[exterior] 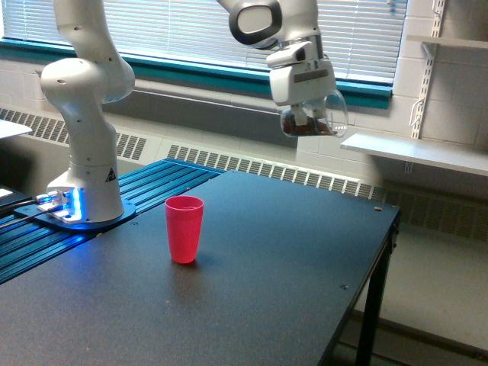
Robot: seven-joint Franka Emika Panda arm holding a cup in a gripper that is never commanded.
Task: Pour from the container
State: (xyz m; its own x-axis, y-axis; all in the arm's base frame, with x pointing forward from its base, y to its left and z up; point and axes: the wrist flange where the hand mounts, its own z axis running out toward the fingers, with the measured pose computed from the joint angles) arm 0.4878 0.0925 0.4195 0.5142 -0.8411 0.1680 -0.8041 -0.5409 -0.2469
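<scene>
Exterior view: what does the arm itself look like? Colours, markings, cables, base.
The arm is glossy white with rounded, bulbous joint housings. One joint near the wrist has a dark grey, ring-shaped cap. The gripper body is a white block with a thin dark seam. The base carries a small black triangular sticker, glows blue at its foot, and has dark cables leaving towards the exterior view's left.

The container [316, 118] is a small clear, colourless plastic cup with a round body. It is held in the air by the gripper [305, 114], high above the dark counter [252, 305], and lies tipped over, nearly on its side, with its mouth turned toward the exterior view's right. Dark brown bits lie heaped along its lower wall. It hangs well up and to the exterior view's right of the red cup [184, 229], which stands upright on the counter.
</scene>
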